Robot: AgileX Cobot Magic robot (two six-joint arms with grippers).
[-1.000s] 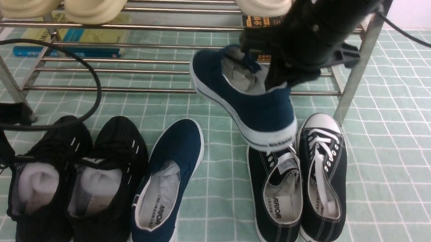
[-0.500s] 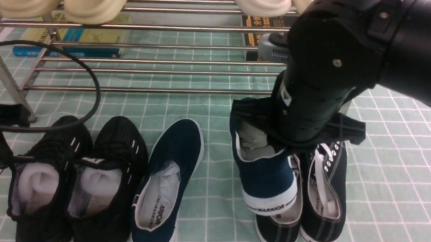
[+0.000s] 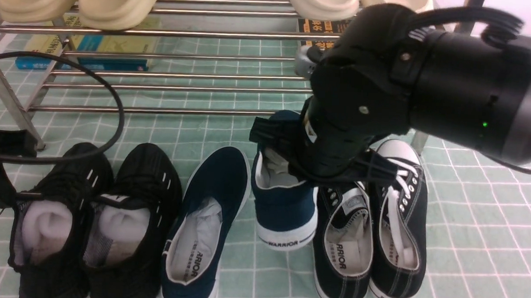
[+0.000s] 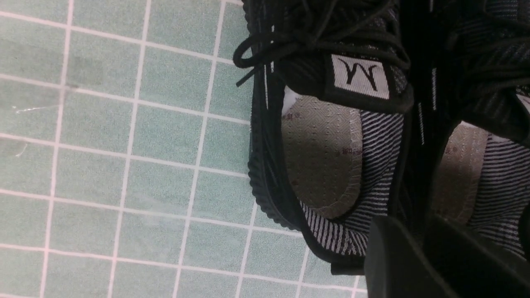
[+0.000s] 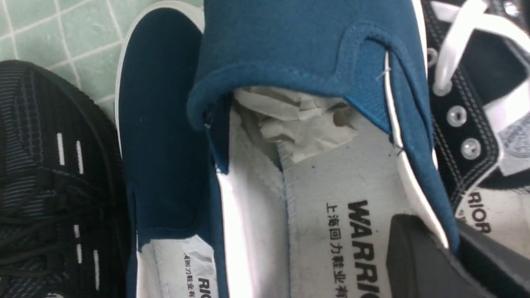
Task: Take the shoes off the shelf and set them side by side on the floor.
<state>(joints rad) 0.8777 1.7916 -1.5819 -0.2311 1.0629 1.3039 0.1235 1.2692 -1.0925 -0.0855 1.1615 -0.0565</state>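
The floor (image 3: 481,230) is pale green cloth ruled with thin white lines, and a white wall (image 3: 517,16) shows at the far edge. A shoe rack of shiny steel tubes (image 3: 182,111) stands across the back, with cream clogs (image 3: 112,3) on its upper tier at both left and right. Yellow-and-blue books (image 3: 113,48) and a black book with orange lettering (image 3: 315,30) are visible through the bars.

Footwear on the floor, from left: a pair of all-black knit sneakers (image 3: 134,183) with white stuffing; one navy slip-on (image 3: 222,174), white-lined and paper-stuffed, toe toward the rack; and a pair of black lace-up sneakers (image 3: 399,217) with white laces.

The second navy slip-on (image 3: 285,210), its heel band marked "WARRIOR", is held above the floor between the first slip-on and the lace-ups, toe toward the rack. The right gripper (image 5: 443,244) is clamped on its side wall, one finger inside the opening and one outside. Crumpled paper (image 5: 306,128) fills its forepart.

The left gripper (image 4: 410,236) is near the heels of the knit sneakers. Whether its fingers are apart or together cannot be determined. A black cable (image 3: 119,115) loops across the front view's left side.
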